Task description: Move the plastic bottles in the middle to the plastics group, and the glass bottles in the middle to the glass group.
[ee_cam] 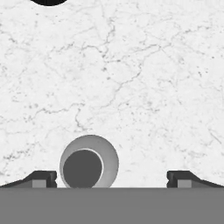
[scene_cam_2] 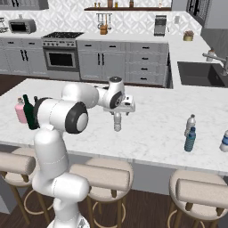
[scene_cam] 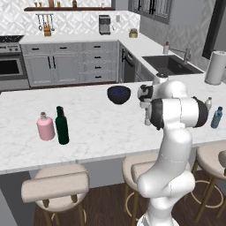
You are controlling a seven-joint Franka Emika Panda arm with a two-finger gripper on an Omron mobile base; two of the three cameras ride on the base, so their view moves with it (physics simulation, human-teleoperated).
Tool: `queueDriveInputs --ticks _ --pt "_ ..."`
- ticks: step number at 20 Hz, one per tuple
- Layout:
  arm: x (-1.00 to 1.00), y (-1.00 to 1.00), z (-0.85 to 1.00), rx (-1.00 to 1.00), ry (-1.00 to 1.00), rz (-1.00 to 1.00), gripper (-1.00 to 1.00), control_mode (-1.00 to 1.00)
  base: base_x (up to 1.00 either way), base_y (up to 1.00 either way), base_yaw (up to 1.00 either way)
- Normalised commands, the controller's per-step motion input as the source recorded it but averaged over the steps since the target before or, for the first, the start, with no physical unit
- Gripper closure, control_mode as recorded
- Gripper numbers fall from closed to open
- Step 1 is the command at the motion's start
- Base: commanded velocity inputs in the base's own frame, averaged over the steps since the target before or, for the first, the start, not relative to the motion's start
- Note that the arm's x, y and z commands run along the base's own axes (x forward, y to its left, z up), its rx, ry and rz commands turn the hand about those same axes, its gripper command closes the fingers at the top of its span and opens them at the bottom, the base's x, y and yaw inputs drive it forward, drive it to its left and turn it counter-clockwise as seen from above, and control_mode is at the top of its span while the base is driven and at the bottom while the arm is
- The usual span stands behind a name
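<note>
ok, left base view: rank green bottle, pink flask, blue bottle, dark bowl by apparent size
1. Dark bowl, widest, though it sits farther back.
2. Green bottle, tallest.
3. Pink flask.
4. Blue bottle, smallest.
Bowl versus green bottle is close, so their order is unsure.

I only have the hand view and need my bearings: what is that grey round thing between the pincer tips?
Observer: A small greyish bottle seen from above, standing on the island counter under the open pincer.
Operator: Where is the blue bottle?
Observer: The blue bottle stands off to the arm's right, beside a clear bottle.
Operator: And the green one?
Observer: The green bottle stands next to the pink flask, off to the arm's left.
</note>
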Motion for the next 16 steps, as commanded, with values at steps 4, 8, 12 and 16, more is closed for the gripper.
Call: queueDriveInputs --ticks 4,8,12,16 --pt "-0.25 0.00 0.00 0.01 0.00 0.02 -1.00 -1.00 0.00 0.00 0.00" --pt "-0.06 0.02 0.00 0.02 0.00 0.04 -1.00 -1.00 0.00 0.00 0.00" --pt "0.04 0.12 -0.06 0.00 0.00 0.00 -1.00 -1.00 0.00 0.00 0.00" --pt "0.08 0.04 -0.09 0.00 0.00 0.00 -1.00 -1.00 0.00 0.00 0.00"
